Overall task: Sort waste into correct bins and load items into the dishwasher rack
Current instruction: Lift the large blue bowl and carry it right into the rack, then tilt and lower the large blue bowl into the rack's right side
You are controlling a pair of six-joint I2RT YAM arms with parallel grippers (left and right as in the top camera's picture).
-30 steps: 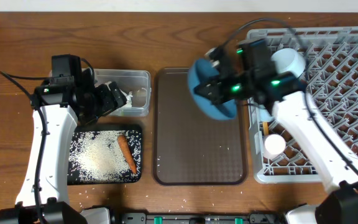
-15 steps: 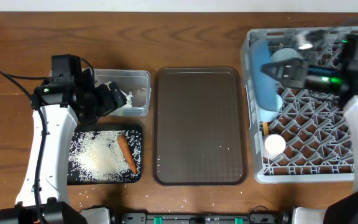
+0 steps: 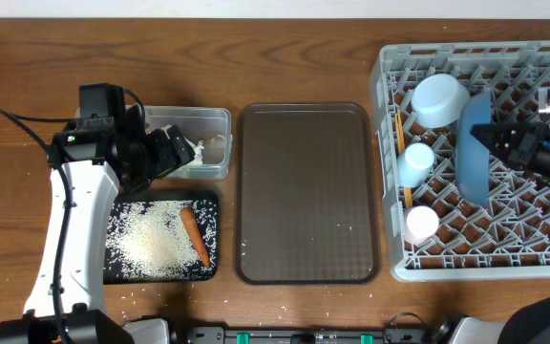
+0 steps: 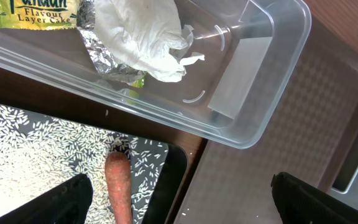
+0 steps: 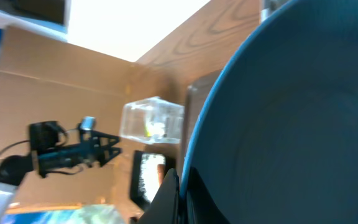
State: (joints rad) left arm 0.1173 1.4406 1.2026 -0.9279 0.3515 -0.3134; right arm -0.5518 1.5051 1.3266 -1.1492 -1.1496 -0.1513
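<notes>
Over the dishwasher rack, the right gripper is clenched on the rim of the dark-blue plate, held on edge above the pegs just right of the light-blue bowl, the light-blue cup, the white-pink cup and the chopsticks, all in the rack's left part. Left of the brown tray, the left gripper hangs released, fingers spread wide and empty, above the near wall of the clear tub and the edge of the black tray. The tub contains the crumpled tissue and the snack wrapper; the black tray contains the rice and the carrot.
</notes>
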